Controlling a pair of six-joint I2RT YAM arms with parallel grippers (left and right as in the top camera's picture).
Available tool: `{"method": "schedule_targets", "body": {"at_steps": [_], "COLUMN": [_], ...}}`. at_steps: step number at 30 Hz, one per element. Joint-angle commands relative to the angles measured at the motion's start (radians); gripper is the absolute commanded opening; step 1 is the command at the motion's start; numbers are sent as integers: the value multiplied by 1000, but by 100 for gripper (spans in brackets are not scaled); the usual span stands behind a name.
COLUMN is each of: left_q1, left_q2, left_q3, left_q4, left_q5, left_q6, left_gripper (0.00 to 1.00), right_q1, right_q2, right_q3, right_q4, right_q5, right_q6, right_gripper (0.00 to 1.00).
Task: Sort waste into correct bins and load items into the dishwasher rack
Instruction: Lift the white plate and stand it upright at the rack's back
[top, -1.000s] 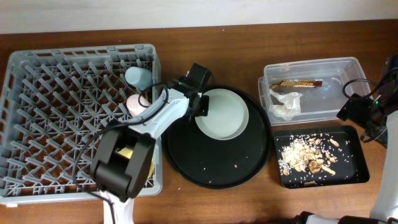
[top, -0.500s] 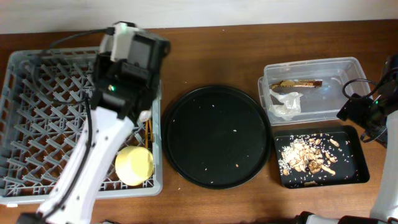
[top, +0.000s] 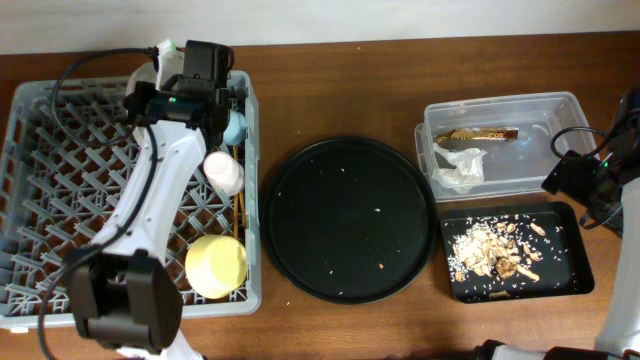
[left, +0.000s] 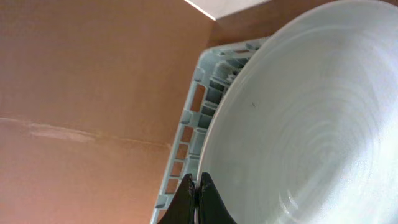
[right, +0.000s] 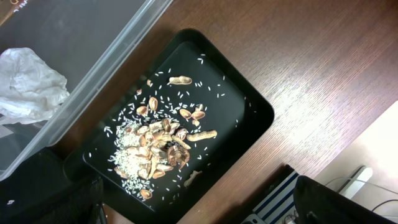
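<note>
My left gripper (left: 194, 178) is shut on the rim of the pale round plate (left: 298, 118), which it holds on edge over the far side of the grey dishwasher rack (top: 60, 200). The overhead view hides the plate under the left arm (top: 160, 170). A light blue cup (top: 234, 125), a pink cup (top: 222, 172), the chopsticks (top: 240, 205) and the yellow bowl (top: 216, 265) sit along the rack's right side. My right gripper (right: 199, 211) stands open above the shallow black tray (right: 249, 112) of food scraps (right: 161, 143). The clear tub (top: 500, 101) holds the tissue (top: 460, 168) and wrapper (top: 482, 134).
The large round black tray (top: 348, 220) lies between the rack and the bins, with only a few crumbs on it. The right arm (top: 600, 180) and its cables hang at the table's right edge, next to the tub.
The left arm lifted the plate off the round black tray and swung it left and back to the rack's far edge. The right arm has not moved.
</note>
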Motion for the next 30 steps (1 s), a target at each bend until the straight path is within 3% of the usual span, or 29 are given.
{"method": "schedule_targets", "body": {"at_steps": [1,4,6,9,10,15,18,23,27,30], "left_q1": [21,27,27,20,19,22,22,30,72,103], "left_q2": [59,86,91,90,90,87,69,-13,-87,-110], "left_q3": [-4,-4,-4,-4,-4,45,105,256,316,316], "left_q4": [17,23,32,61,69,49,-5,-109,-103,-52], "left_q5": [-27,-19,-11,-12,-15,-6,95,540,1058,1311], "left_q6": [10,9,9,9,9,10,9,-103,-270,-396], "left_gripper": [0,0,11,87,99,99,99,99,99,99], "right_q1": [-3,-3,-3,-3,-3,-3,-3,-3,-3,-3], "right_q2": [3,3,3,3,3,3,3,3,3,3], "right_q3": [7,7,7,7,7,7,7,7,7,7], "right_q4": [-3,-3,-4,-3,-3,-3,-3,-3,-3,-3], "right_q5": [16,16,16,16,16,16,16,16,16,16], "right_q6": [5,6,5,5,5,5,5,5,6,6], "right_gripper": [99,99,99,99,99,99,98,99,99,99]}}
